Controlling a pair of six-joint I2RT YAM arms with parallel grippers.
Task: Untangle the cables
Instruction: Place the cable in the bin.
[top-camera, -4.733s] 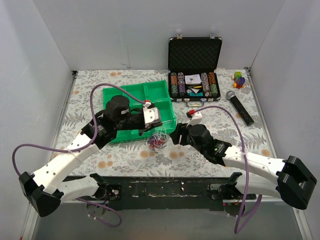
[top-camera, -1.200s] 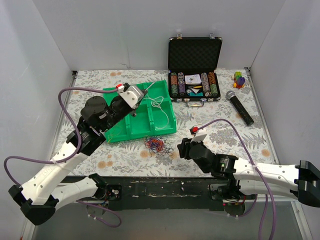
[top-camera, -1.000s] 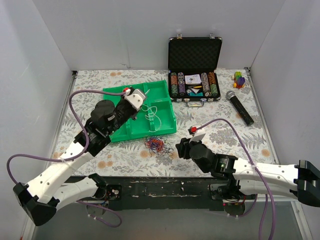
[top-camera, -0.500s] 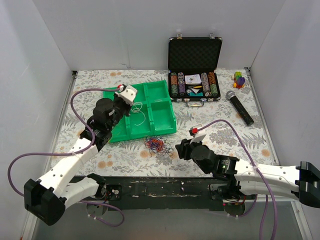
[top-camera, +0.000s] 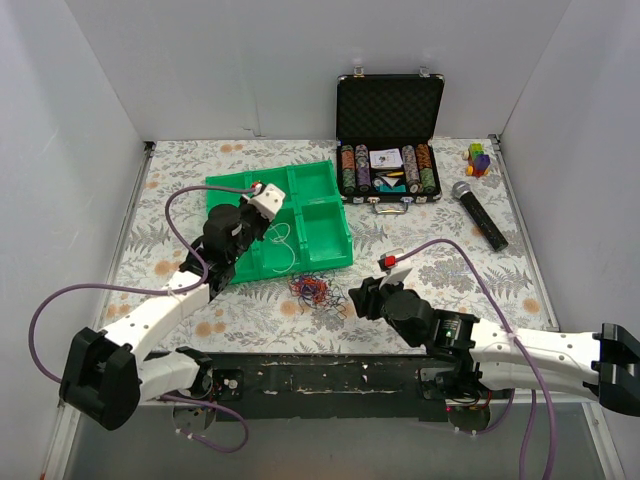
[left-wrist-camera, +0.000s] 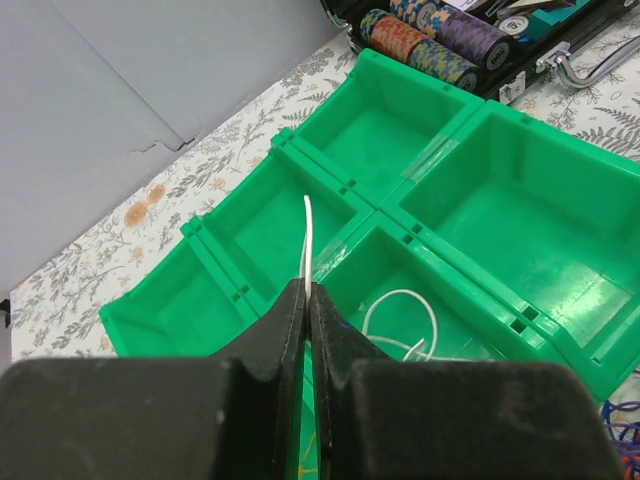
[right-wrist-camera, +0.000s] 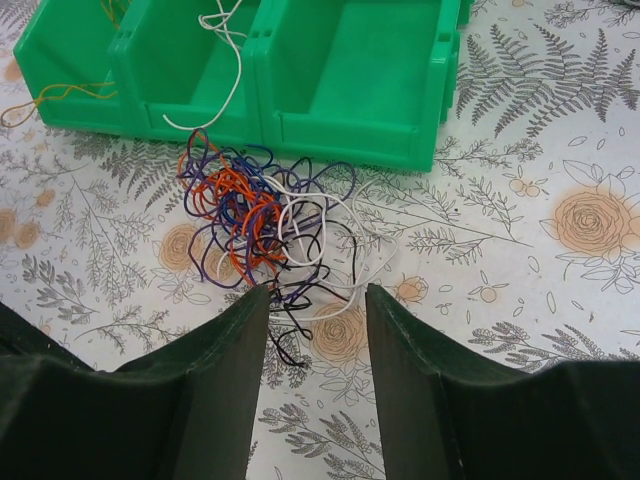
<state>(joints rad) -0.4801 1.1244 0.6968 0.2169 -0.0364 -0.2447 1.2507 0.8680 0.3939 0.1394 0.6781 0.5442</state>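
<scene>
Cables (top-camera: 312, 290) lie in a loose knot of orange, blue, white and black on the counter (top-camera: 430, 220), just in front of the green tray (top-camera: 312, 182). Your left pincer (left-wrist-camera: 307, 292) is pressed together on a white wire (left-wrist-camera: 307, 235) that stands up from its tips over the tray, and a white loop (left-wrist-camera: 400, 300) rests in the compartment below. Your right pincer (right-wrist-camera: 315, 292) hangs above the knot's near edge, jaws apart, gripping nothing.
</scene>
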